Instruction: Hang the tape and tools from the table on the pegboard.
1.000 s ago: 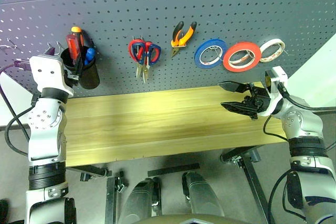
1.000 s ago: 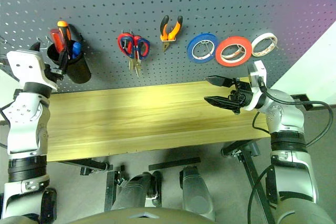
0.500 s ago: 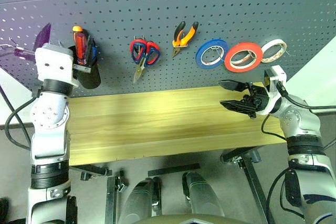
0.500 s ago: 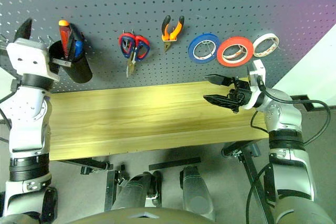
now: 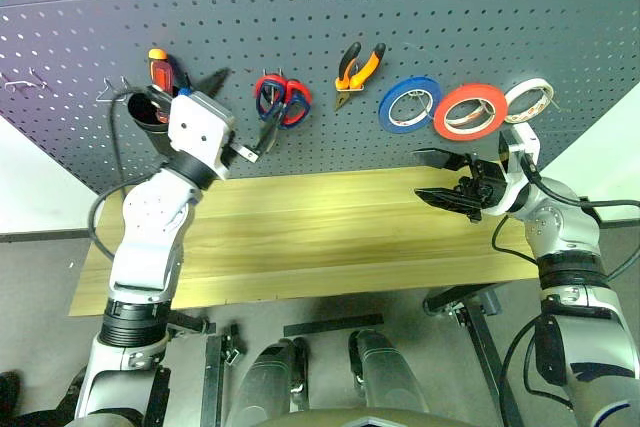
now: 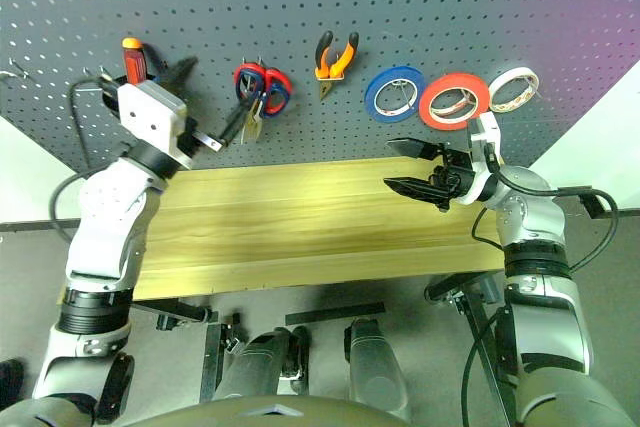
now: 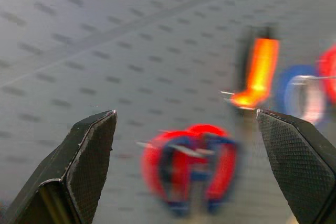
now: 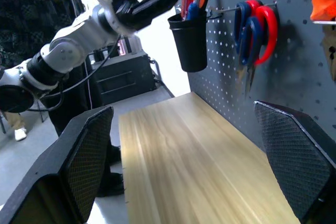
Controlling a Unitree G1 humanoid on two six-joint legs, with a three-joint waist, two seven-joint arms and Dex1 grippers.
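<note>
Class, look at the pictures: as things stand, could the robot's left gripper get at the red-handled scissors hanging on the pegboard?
Probably yes. The left gripper, jaws open, points at the red-handled scissors on the pegboard, with nothing between them.

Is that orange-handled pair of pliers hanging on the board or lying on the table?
Hanging. The pliers sit on the pegboard, handles up, well above the bare table.

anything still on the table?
No, the table top is bare; tape, scissors and pliers hang on the pegboard.
</note>
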